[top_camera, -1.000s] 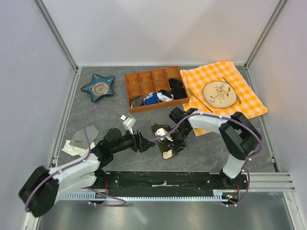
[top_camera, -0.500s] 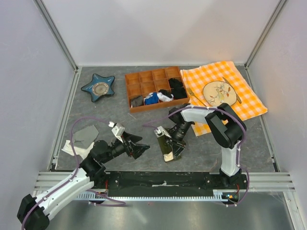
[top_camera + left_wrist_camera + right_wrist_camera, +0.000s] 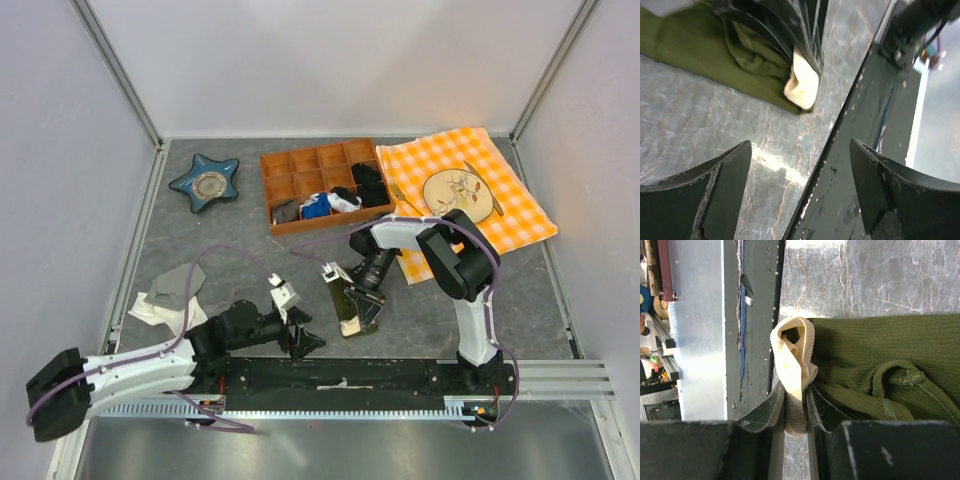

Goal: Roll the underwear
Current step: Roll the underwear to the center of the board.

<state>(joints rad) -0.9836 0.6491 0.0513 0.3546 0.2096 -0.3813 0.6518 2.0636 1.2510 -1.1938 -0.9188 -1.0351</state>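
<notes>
The grey, stone-patterned table (image 3: pixel 250 265) carries 5 things: a blue star-shaped dish (image 3: pixel 204 183) at far left, a brown compartment tray (image 3: pixel 300 227) beside it, an orange checked cloth (image 3: pixel 512 215) at far right, grey and white rags (image 3: pixel 170 290) at near left, and the underwear (image 3: pixel 347 308) near the front middle.

12 o'clock of underwear (image 3: pixel 344 303): tray (image 3: pixel 300 226), well apart.
6 o'clock: base rail (image 3: pixel 400 376), near.
8 o'clock: left gripper (image 3: pixel 308 335), near.
3 o'clock: open tabletop (image 3: pixel 430 305).

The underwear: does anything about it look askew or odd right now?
Yes. The underwear lies as a folded strip, not a roll, slanted near the front rail. Its cream waistband end is bunched into a loop, pinched by the right gripper. The left gripper is open, off the cloth.
</notes>
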